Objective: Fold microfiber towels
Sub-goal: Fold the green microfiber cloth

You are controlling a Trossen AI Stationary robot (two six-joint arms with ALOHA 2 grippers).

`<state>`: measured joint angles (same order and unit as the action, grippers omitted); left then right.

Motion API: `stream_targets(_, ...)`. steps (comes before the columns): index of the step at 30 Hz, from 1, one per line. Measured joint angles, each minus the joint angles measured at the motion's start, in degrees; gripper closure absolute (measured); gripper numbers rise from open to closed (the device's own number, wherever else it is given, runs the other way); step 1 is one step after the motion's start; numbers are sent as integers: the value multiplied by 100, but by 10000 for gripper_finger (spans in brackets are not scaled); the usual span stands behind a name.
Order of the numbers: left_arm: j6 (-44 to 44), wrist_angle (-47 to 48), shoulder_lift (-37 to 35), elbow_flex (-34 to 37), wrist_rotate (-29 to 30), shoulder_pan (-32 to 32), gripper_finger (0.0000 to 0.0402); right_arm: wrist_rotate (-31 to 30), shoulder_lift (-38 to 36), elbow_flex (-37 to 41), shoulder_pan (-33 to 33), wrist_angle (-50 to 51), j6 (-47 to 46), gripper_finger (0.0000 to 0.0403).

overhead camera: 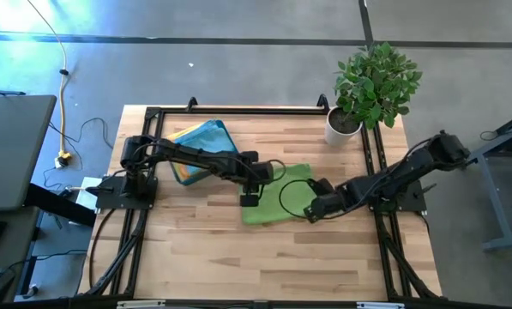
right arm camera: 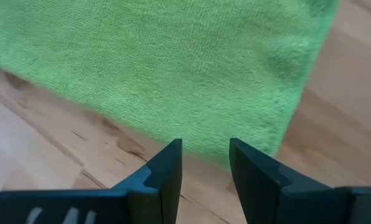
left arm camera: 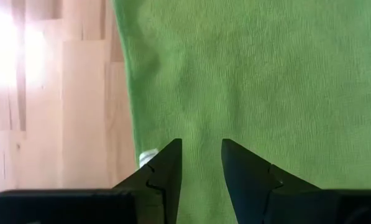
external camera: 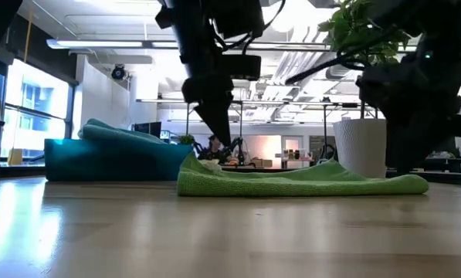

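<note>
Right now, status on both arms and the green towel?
Left gripper open, over the green towel's left edge. Right gripper open, low at its right edge. Towel flat on the table, not held. Nothing in the way.

Overhead, table-level, two close wrist views share green towel [overhead camera: 277,196].

— Where was there room to pass over the desk [overhead camera: 204,257]?

— The whole near half lay bare wood, edge to edge. The lime green towel [overhead camera: 277,202] covered the middle, low and flat.

— And what stood in the way?

— The teal tray [overhead camera: 180,168] with towels piled in it sat near the far left corner, the potted plant [overhead camera: 369,86] at the far right corner. Both arms reached inward over the towel, the left claw [overhead camera: 250,197] at its left edge, the right claw [overhead camera: 310,210] at its right, each with fingers parted.
</note>
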<state>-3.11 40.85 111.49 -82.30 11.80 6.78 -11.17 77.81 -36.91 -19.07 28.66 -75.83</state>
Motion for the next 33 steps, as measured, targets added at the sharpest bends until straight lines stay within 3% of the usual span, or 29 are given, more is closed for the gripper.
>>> stream_targets(11, 884, 255, 554, 0, -80, -12, 300, -290, 533, 187, -95, -48, -100, 277)
stream_targets(16, 1879, 353, 607, 3, -228, -184, 300, -824, 574, 214, -63, 94, 608, 277)
stream_targets(26, 3622, -35, 644, -2, -228, -1058, 300, -1094, 510, 224, 411, 216, 1671, 277)
stream_targets(33, 4024, -450, 805, 0, -167, -1443, 300, -992, -54, 224, 522, 512, 1474, 277)
